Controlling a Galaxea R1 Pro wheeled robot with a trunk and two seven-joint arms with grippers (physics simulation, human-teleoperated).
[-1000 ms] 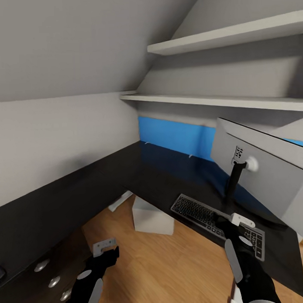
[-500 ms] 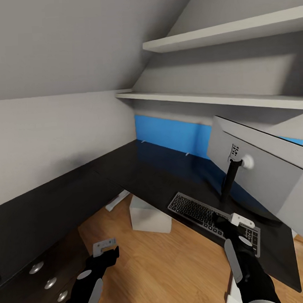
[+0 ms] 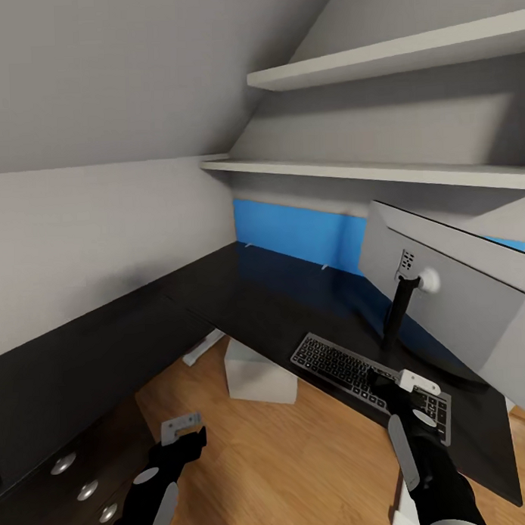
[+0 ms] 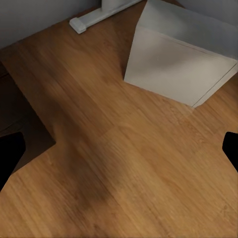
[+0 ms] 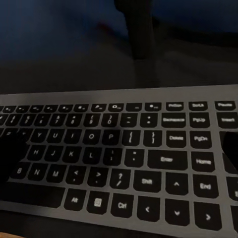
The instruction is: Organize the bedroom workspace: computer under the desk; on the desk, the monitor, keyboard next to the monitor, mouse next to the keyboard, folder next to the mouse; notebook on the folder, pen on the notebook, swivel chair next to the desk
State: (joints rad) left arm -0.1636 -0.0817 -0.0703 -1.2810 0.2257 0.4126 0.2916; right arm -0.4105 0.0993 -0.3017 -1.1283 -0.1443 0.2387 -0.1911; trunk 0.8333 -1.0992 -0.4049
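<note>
The keyboard (image 3: 334,364) lies on the black desk (image 3: 241,301) in front of the monitor (image 3: 445,301), whose grey back faces me. My right gripper (image 3: 376,380) hovers open just above the keyboard's (image 5: 129,144) right half, with the monitor's stand (image 5: 141,44) behind it. The white computer (image 3: 255,372) stands on the floor under the desk. My left gripper (image 3: 191,437) hangs open over the wood floor, short of the computer (image 4: 178,59). The mouse, folder, notebook, pen and swivel chair are out of view.
A black drawer unit with round knobs (image 3: 81,481) sits under the desk's left wing. A blue back panel (image 3: 299,232) and two wall shelves (image 3: 365,172) rise behind the desk, under a sloped ceiling. A white desk foot (image 4: 99,15) lies near the computer.
The whole view shifted slightly between one second ago and half a second ago, so the camera moved. Since then nothing has changed; both grippers keep their poses.
</note>
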